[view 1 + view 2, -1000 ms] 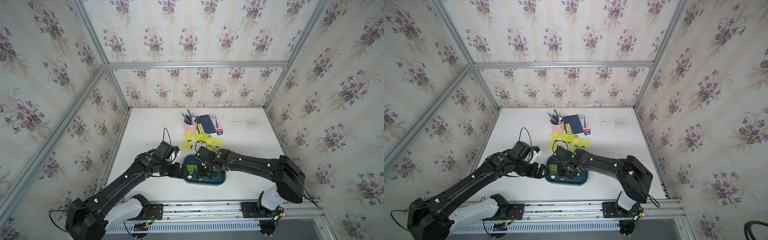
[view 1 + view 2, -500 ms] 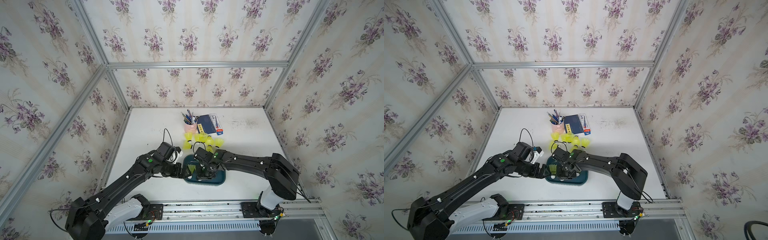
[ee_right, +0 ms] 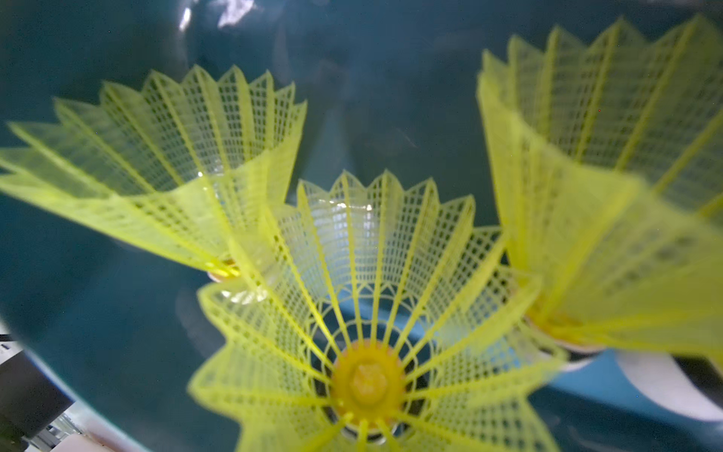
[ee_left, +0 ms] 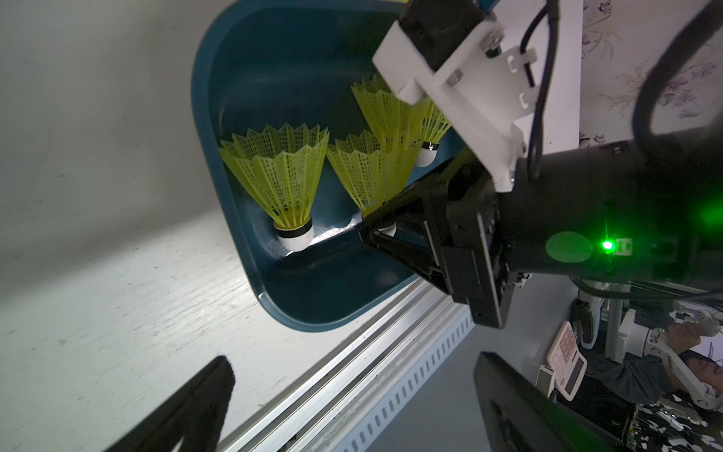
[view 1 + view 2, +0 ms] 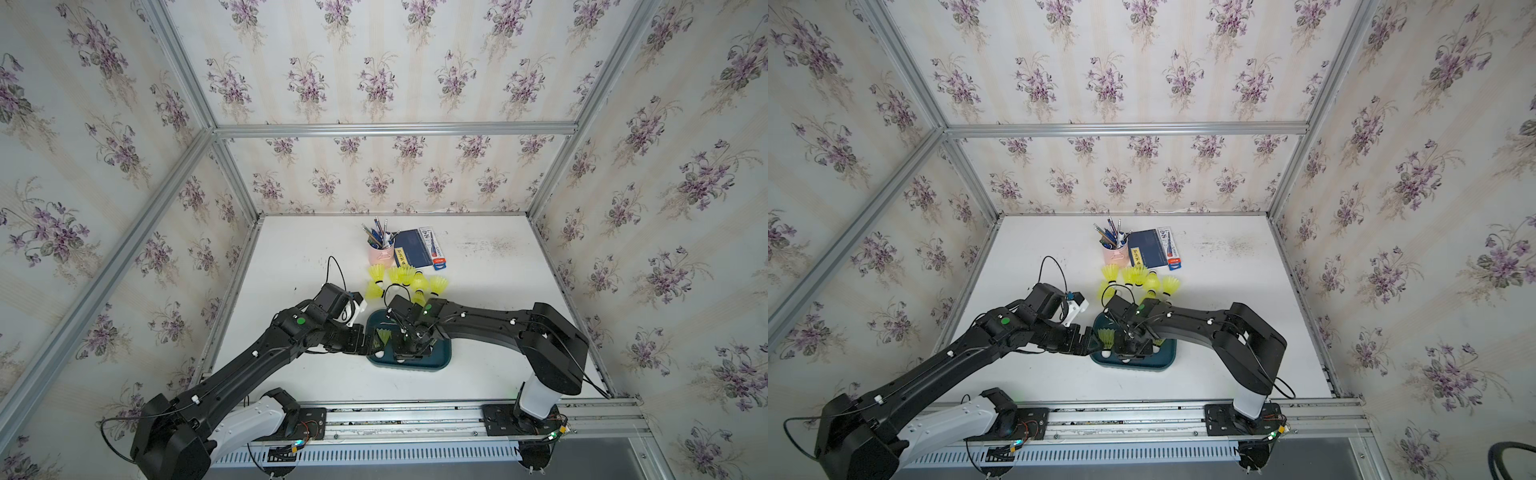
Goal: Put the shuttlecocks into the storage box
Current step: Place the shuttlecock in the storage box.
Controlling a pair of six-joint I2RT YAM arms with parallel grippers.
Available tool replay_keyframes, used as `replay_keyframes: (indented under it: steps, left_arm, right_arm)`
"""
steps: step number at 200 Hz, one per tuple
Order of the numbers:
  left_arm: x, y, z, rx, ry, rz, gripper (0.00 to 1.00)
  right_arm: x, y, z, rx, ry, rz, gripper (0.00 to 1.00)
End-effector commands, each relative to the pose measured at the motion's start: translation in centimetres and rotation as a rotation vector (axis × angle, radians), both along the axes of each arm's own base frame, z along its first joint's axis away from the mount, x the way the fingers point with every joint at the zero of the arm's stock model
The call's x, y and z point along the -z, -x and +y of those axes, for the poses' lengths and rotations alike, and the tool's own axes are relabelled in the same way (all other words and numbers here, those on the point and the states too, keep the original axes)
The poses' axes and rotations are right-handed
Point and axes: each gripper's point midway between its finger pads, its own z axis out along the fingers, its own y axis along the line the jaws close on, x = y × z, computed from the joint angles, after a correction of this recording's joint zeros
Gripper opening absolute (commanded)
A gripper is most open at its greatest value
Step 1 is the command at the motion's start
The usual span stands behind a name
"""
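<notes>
Movement over the last second is slight. The right arm has folded its elbow in toward the box [image 5: 441, 360], while the right hand [image 4: 373, 235] has stayed low inside it, barely shifted. Its jaws are pinched on the white tip of a shuttlecock [image 4: 367, 176], and that tip sits close to the box floor; whether it touches cannot be told. Two more shuttlecocks [image 4: 277, 176] flank it inside the box. The left hand [image 5: 368, 344] has kept its place at the box's left rim, jaws wide apart and empty.

The drop therefore looks all but made, with only the release and the lift clear left for this one. Loose shuttlecocks [image 5: 419, 282] wait in a cluster on the tabletop [image 5: 490, 266] between the box and the pen cup [image 5: 381, 255]. The larger part of the task looks still ahead.
</notes>
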Motion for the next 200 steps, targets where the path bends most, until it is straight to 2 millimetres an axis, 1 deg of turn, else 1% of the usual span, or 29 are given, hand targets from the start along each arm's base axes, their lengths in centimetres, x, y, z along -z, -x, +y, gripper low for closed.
replay_keyframes:
  steps: [1, 28, 68, 107, 158, 200]
  left_arm:
    - [-0.2, -0.1, -0.1, 0.007, 0.003, -0.005, 1.00]
    - [-0.2, 0.0, -0.1, 0.005, 0.003, -0.003, 1.00]
    - [-0.3, -0.1, -0.1, 0.001, 0.005, -0.005, 1.00]
    - [-0.2, 0.0, -0.1, -0.003, 0.004, -0.002, 1.00]
    - [-0.3, -0.1, -0.2, -0.006, 0.006, -0.006, 1.00]
    - [-0.4, -0.1, -0.2, -0.008, 0.006, -0.009, 1.00]
  right_arm:
    - [0.1, -0.4, 0.3, -0.019, -0.001, -0.012, 0.21]
    - [0.4, -0.4, 0.2, -0.019, 0.005, -0.009, 0.23]
    - [0.9, -0.3, 0.1, -0.020, 0.021, 0.000, 0.34]
    - [0.7, -0.4, 0.1, -0.020, 0.021, -0.002, 0.44]
    - [0.3, -0.3, -0.1, -0.016, 0.022, -0.006, 0.47]
    - [-0.8, -0.4, -0.1, -0.010, 0.016, -0.019, 0.50]
